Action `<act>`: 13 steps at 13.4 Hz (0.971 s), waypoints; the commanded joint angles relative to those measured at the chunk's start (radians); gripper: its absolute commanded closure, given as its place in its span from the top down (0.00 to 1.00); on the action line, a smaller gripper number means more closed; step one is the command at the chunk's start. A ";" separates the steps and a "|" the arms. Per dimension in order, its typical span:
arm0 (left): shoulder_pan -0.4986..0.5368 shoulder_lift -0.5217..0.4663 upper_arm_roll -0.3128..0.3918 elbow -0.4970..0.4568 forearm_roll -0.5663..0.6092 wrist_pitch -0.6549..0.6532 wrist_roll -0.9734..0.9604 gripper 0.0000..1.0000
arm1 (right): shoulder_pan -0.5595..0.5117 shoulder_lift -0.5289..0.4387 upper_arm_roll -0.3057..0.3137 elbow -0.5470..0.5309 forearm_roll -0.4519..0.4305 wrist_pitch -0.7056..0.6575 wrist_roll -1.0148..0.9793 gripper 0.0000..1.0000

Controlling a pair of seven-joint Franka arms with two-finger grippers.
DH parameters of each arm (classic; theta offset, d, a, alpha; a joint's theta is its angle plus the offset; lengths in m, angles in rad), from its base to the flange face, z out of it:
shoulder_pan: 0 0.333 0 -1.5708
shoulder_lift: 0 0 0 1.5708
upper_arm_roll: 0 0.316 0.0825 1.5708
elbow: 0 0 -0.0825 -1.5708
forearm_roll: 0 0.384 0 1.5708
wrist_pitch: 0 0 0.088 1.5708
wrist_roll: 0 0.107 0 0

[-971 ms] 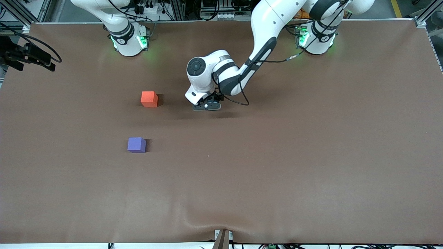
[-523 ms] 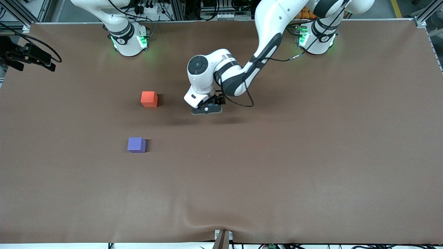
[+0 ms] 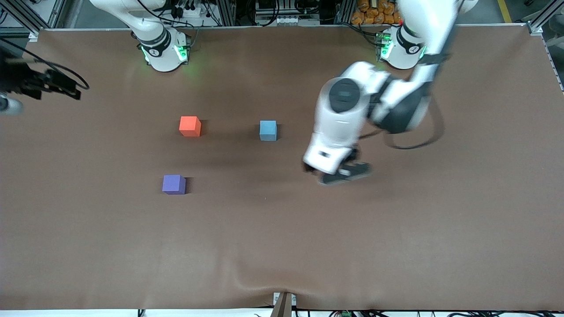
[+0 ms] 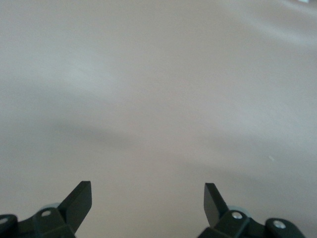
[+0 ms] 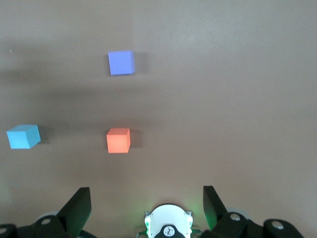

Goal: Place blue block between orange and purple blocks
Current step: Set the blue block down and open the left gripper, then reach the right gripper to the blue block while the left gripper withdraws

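Left gripper [image 3: 341, 172] up over bare table [image 3: 396, 229], fingers [image 4: 79, 198] spread wide, nothing held. Right gripper [image 5: 146, 198] high up at the right arm's end, wide open too, empty, waiting.

Blue block [image 3: 268, 130] flat on the table, beside the orange block [image 3: 190, 126], toward the left arm's end from it. Purple block [image 3: 173, 184] nearer the front camera than the orange one. Gap between orange and purple empty. Blue block not there yet.

Left gripper off to the left arm's end from the blue block. Probably the closer one for a grab. Cube shape, so no long side to line up with.
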 commanded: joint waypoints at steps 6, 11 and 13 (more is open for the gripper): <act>0.293 -0.299 -0.018 -0.220 -0.031 -0.122 0.497 1.00 | 0.169 0.150 0.005 -0.014 0.069 0.062 0.115 1.00; 0.307 -0.372 0.108 -0.250 -0.068 -0.197 0.808 1.00 | 0.390 0.176 0.005 -0.197 0.211 0.377 0.392 1.00; 0.325 -0.405 0.122 -0.250 -0.070 -0.246 0.901 1.00 | 0.484 0.228 0.006 -0.252 0.212 0.472 0.392 1.00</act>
